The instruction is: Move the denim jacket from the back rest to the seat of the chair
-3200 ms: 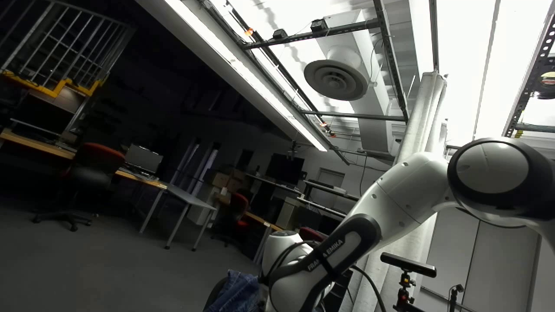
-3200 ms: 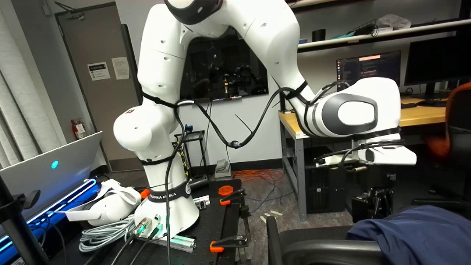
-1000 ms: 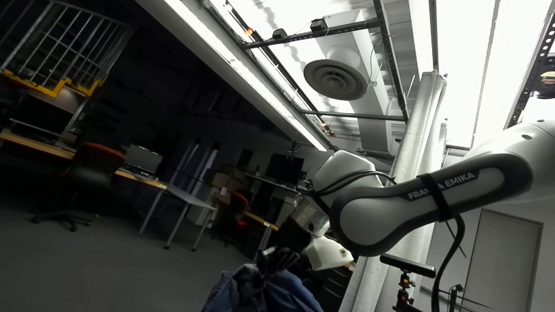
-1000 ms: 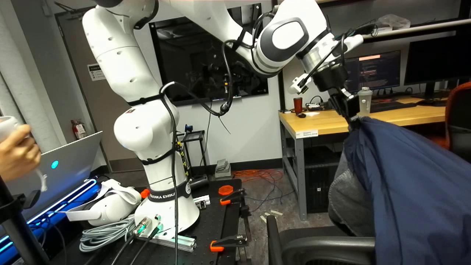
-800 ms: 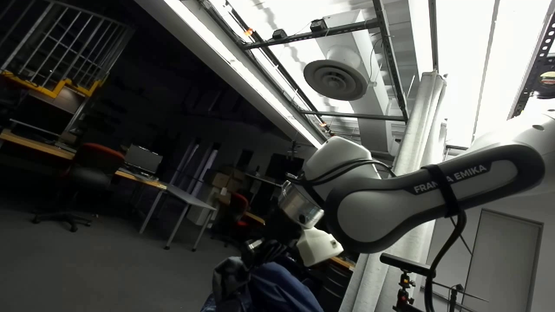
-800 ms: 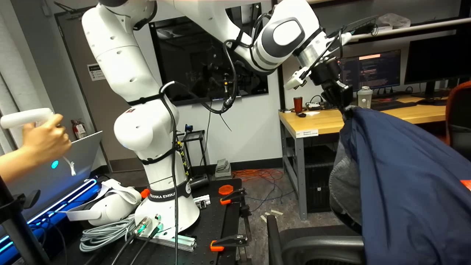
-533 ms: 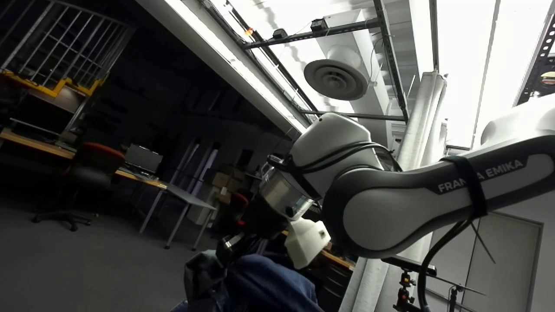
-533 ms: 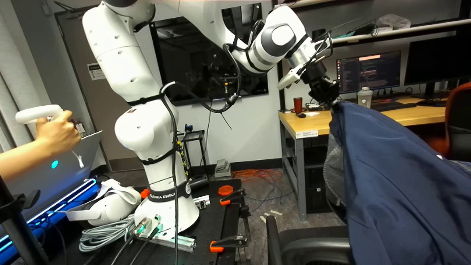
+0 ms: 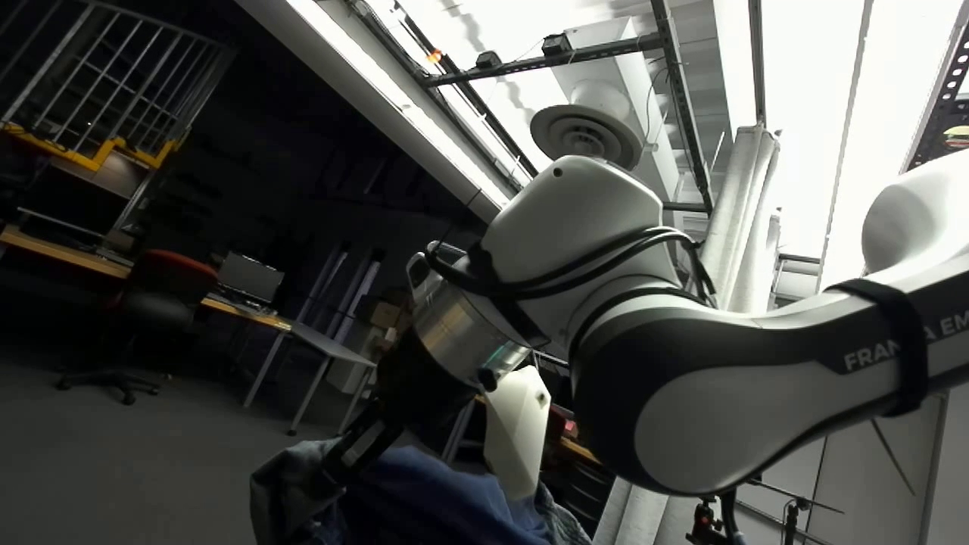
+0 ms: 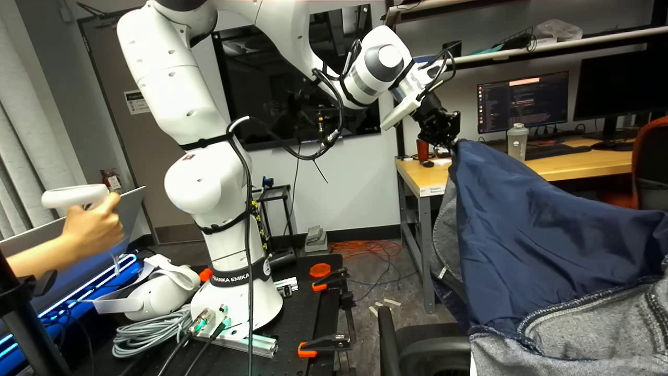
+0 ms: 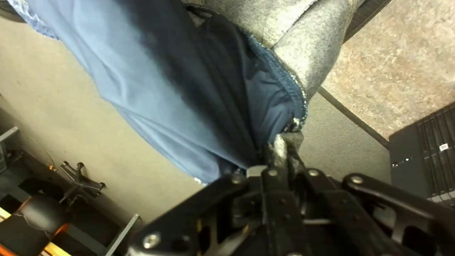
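Pincer (image 11: 288, 170): wrist view; clenched on a puckered greyish fold of cloth.
Denim jacket (image 11: 142, 89): wrist view; fans away from that fold, smooth blue cloth one side, grey the other; floor (image 11: 71, 113) visible beyond its edges.
Chair armrest (image 10: 434, 349): in an exterior view; denim jacket slung from the raised pincer, its lower part overlapping the armrest's end in view, grey lowest; touching or not, unclear; back rest not to be made out; desk (image 10: 584, 166) behind.
Robot arm (image 9: 711, 416): in an exterior view; reaches over bunched blue cloth; seat out of sight.
Held fold: my reading, the carry from back rest toward seat is in hand; lift looks done at this end; far end perhaps caught, cannot tell.
Seat: next move likely calls for letting the trailing cloth go from this height, without lowering first; risk, hem snagging the armrest.
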Controlling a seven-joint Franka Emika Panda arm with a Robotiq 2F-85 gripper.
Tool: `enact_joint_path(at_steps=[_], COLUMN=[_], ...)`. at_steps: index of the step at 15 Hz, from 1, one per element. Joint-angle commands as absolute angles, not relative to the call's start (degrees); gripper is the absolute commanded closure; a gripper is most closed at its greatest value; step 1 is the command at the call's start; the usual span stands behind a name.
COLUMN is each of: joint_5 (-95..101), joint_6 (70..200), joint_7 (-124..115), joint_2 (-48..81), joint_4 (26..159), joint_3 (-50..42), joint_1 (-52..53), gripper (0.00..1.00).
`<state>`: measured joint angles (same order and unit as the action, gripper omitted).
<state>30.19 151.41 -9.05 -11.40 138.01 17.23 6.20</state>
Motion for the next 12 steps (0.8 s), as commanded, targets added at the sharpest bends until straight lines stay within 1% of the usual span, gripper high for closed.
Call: enact_joint_path(at_steps=[1,2,3,4,5,8,12], joint_5=[32.3,30.5,29.4,28.1,26.2,17.7,6.8], joint_6=[156.3,156.1,156.2,156.7,157.4,160.8,160.7], joint_7=[-3.6,-1.3,0.6,2.6,5.0,13.3,19.5], joint_2=[-6.5,-5.0,-3.6,-2.2,-1.0,1.6,1.0], joint_4=[135.0,134.7,134.4,134.0,133.7,133.0,133.7], joint_3=[16.5,15.7,14.9,14.0,13.3,11.2,8.6], joint_1=[7.2,7.6,7.6,7.6,7.7,7.2,5.4], gripper=[0.98,0.98,0.67,0.66,0.61,0.37,0.08])
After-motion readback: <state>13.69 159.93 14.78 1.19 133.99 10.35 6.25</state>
